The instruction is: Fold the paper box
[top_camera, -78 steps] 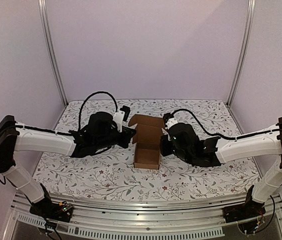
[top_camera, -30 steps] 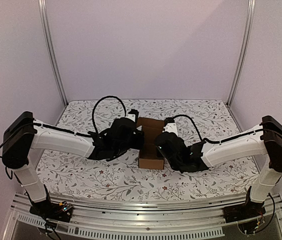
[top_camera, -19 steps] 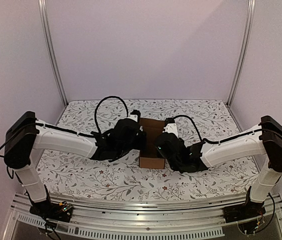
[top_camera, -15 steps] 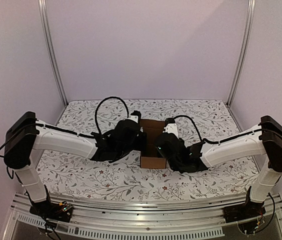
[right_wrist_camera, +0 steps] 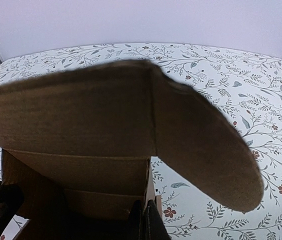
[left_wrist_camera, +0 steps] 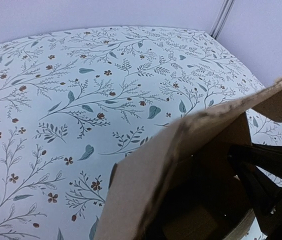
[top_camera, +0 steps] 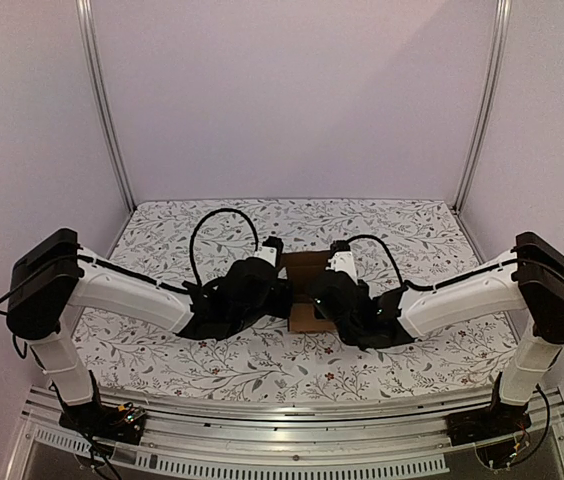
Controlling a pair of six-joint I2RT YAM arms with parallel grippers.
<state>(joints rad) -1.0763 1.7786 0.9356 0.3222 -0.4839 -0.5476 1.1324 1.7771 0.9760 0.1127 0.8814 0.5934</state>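
The paper box (top_camera: 307,264) is a brown open carton in the middle of the table, squeezed between both wrists. My left gripper (top_camera: 284,292) is at its left wall. In the left wrist view the cardboard (left_wrist_camera: 146,185) hides the fingers except for a dark tip tight against the outside of the wall. My right gripper (right_wrist_camera: 147,222) is shut on the box's right wall edge, with a raised rounded flap (right_wrist_camera: 201,145) above it. The right gripper's dark body (left_wrist_camera: 263,180) shows past the box in the left wrist view.
The table is covered by a floral cloth (top_camera: 212,350). Metal frame posts (top_camera: 102,100) stand at the back corners with plain walls behind. The arms' bases sit on the rail (top_camera: 292,420) at the near edge.
Both wrists have closed in on the box from either side and come a little nearer to me. The box now shows less between them, and its raised lid has come down lower.
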